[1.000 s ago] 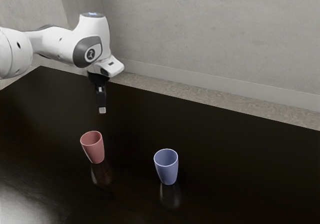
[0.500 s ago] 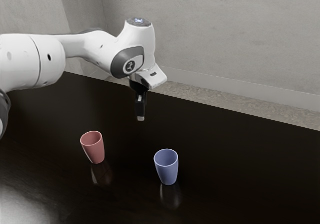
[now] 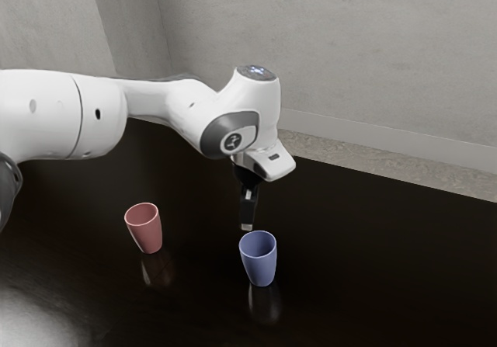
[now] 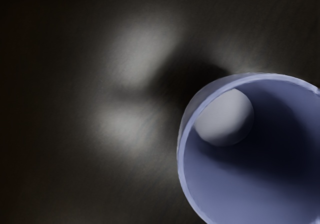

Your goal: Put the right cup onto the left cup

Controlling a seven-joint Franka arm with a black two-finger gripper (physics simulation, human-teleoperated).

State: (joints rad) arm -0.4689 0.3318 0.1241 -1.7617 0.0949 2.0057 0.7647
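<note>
Exterior view: jaws, spread unclear, hang near the blue cup (image 3: 259,268).

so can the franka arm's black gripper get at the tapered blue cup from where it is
Probably yes: the gripper hangs close to the rim of the blue cup, nothing shows between them, and the cup stands upright, mouth uncovered. The tapered pinkish-red cup stands apart, toward the exterior view's left.

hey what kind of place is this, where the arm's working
Probably a bare, simulated indoor room set up as a robot workspace: plain grey concrete-like walls, a dark glossy table, and a white robot arm reaching over it.
</note>
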